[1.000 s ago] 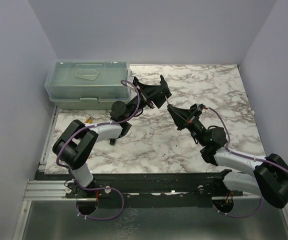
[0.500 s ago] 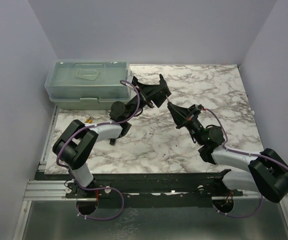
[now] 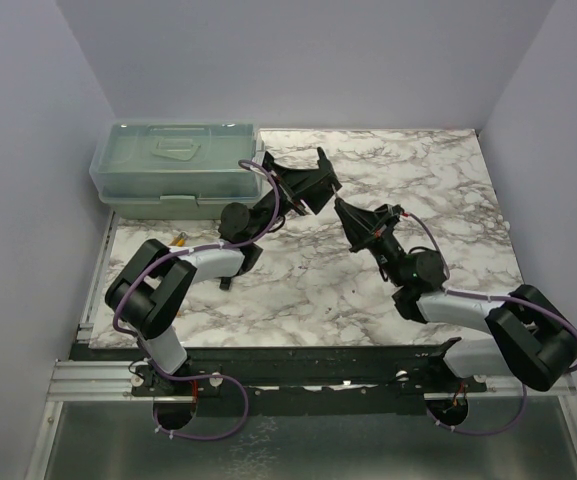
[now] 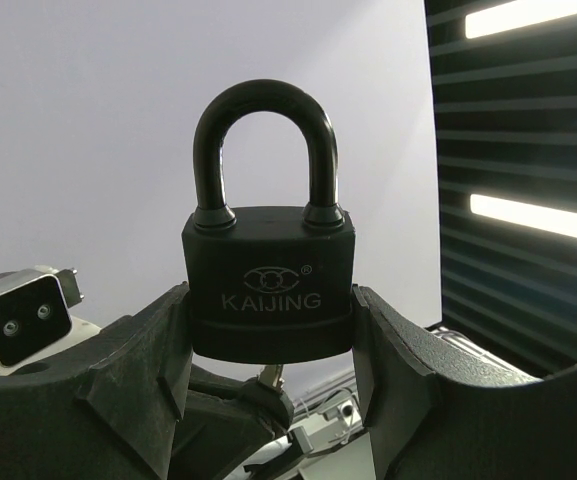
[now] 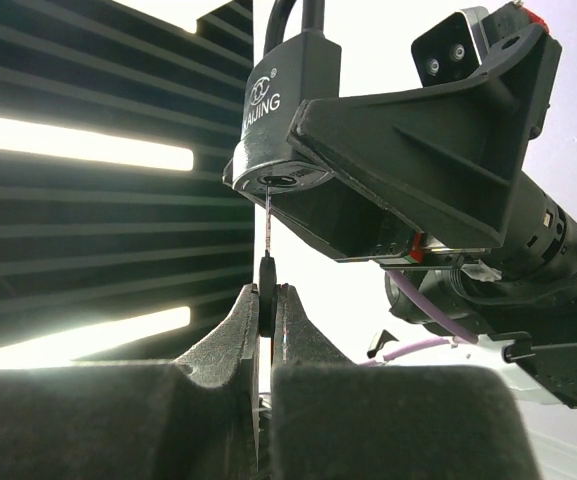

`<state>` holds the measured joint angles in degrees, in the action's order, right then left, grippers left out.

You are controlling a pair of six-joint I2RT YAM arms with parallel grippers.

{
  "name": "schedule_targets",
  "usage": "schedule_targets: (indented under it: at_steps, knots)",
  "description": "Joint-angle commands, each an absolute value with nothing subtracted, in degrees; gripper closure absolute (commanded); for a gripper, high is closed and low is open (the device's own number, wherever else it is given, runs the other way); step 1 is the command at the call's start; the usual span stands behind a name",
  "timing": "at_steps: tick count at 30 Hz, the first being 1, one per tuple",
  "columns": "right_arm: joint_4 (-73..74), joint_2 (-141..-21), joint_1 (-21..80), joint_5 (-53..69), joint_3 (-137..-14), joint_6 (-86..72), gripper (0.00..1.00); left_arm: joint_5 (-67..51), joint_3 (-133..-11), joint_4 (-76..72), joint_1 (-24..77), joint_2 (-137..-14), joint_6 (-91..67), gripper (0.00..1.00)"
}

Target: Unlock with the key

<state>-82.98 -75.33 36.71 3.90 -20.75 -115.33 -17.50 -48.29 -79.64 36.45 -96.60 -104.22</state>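
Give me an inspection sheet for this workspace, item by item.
Surface: marble-pattern tabletop.
Job's things: padlock on its side, shackle closed; key blade tip at its keyhole from the side.
Clutter: green lidded box rear left; small yellow item by the left arm, too small to identify.
Pincers: left pincer clamps the padlock body; right pincer pinches the key's head.
Cables: purple cables along both arms.
Surroundings: pale walls on three sides.
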Motion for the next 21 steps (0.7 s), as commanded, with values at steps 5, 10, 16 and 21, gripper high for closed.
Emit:
schedule_targets:
  at_steps: [5,10,16,21]
  knots:
    - [-85.7,-76.0,37.0,1.5,-23.1,-116.5,1.00,-16.8,-48.0,-89.5,36.4,-95.6,-101.4,1.00]
    - [-84.6,-76.5,37.0,1.8,-24.0,-118.1,1.00,-17.1,-48.1,-90.0,36.4,-95.5,-99.8,1.00]
    - [-79.9,-74.4,37.0,0.8,-24.7,-120.0,1.00,-16.7,-47.9,-91.1,36.4,-95.8,-97.7,1.00]
    - [-79.0,-75.2,37.0,1.8,-26.5,-122.1,1.00,-15.6,-47.8,-94.1,36.4,-97.2,-95.2,1.00]
